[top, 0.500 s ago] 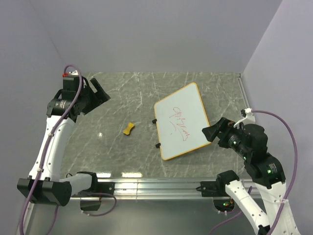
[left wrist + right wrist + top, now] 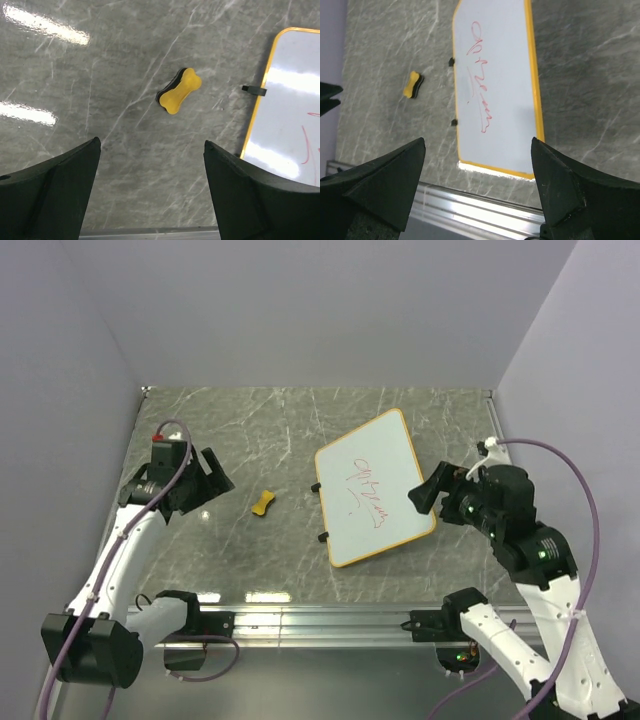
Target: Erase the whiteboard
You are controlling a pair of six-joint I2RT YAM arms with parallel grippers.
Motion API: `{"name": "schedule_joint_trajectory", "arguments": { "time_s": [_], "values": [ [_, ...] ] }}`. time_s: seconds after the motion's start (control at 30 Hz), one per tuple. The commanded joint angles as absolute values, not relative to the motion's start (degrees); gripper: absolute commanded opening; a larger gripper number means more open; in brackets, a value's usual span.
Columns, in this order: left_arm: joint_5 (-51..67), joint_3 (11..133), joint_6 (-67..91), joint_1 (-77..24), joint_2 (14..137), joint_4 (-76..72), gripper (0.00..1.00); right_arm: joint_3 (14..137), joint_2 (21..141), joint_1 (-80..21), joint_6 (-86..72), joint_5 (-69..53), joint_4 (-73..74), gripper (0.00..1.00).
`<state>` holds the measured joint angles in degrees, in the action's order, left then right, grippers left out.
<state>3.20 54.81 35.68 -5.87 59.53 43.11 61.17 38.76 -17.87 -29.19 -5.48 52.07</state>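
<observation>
The whiteboard (image 2: 375, 499) lies flat at the table's centre-right, tilted, with an orange-yellow frame, red scribbles and two black clips on its left edge. It also shows in the right wrist view (image 2: 495, 85) and partly in the left wrist view (image 2: 295, 110). The small yellow bow-shaped eraser (image 2: 264, 503) lies on the table left of the board; it shows in the left wrist view (image 2: 179, 91) and the right wrist view (image 2: 413, 84). My left gripper (image 2: 213, 477) is open and empty, above the table left of the eraser. My right gripper (image 2: 428, 492) is open and empty, at the board's right edge.
The grey marble table (image 2: 250, 560) is walled by lilac panels at the back and sides. A metal rail (image 2: 320, 620) runs along the near edge.
My left gripper has come down and nearer, toward the eraser. My right gripper has barely moved at the board's right edge.
</observation>
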Motion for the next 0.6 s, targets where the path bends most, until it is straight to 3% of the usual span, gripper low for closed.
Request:
{"name": "schedule_joint_trajectory", "arguments": {
  "time_s": [0.0,0.27,0.57],
  "values": [
    [4.13,53.53,32.79,-6.07,58.35,35.33,0.89,64.51,42.43,-18.19,-27.42,-0.8,49.93,0.93],
    [8.26,49.75,28.22,-6.33,65.56,27.17,0.85,65.4,54.31,-17.05,-27.07,-1.22,43.96,0.88],
    [11.6,51.23,19.61,-12.03,78.04,20.31,0.81,63.37,63.8,-5.28,-24.52,-6.59,37.44,0.83]
  ]
}}
